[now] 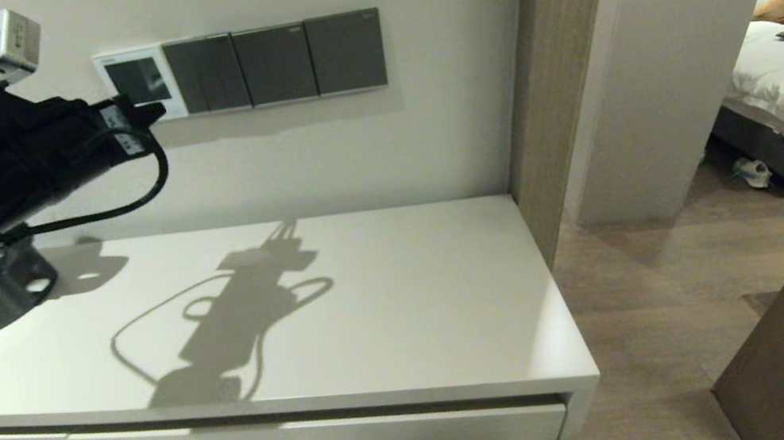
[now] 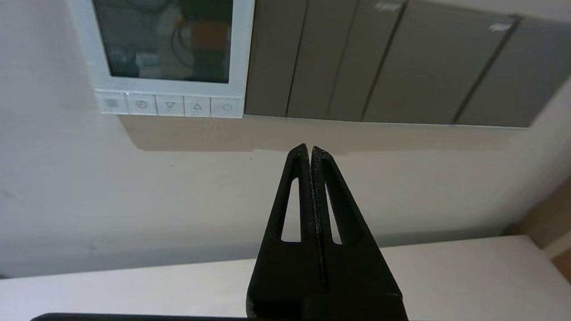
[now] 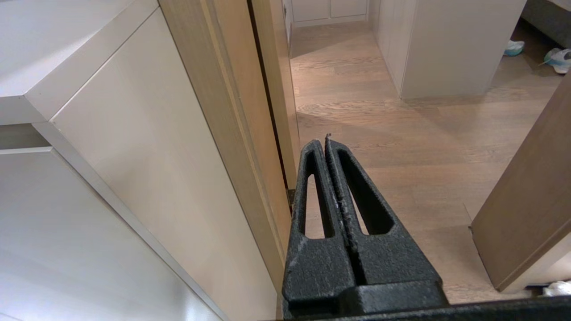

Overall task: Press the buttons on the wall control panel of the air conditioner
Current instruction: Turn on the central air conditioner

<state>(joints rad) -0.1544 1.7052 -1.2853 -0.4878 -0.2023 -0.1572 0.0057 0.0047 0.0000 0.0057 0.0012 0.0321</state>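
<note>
With its jaws pressed together on nothing, the left gripper (image 2: 311, 149) hovered just below the wall control panel (image 2: 169, 58), off its buttons (image 2: 169, 105); the right gripper (image 3: 322, 141), likewise closed and empty, hung beside the cabinet (image 3: 134, 147), far from the panel.

Open air lies between the left tool (image 2: 311, 149), its two black fingers pressed together, and the small square white plastic wall control panel (image 2: 171, 58), and nothing stands before the row of tiny pale buttons (image 2: 169, 105) along the panel's bottom edge. Touching the panel's side, the dark grey rectangular switch plates (image 2: 401, 67) crowd that flank, while bare pale wall spreads below the panel down to the white flat worktop (image 1: 342, 301), which limits room underneath.
</note>
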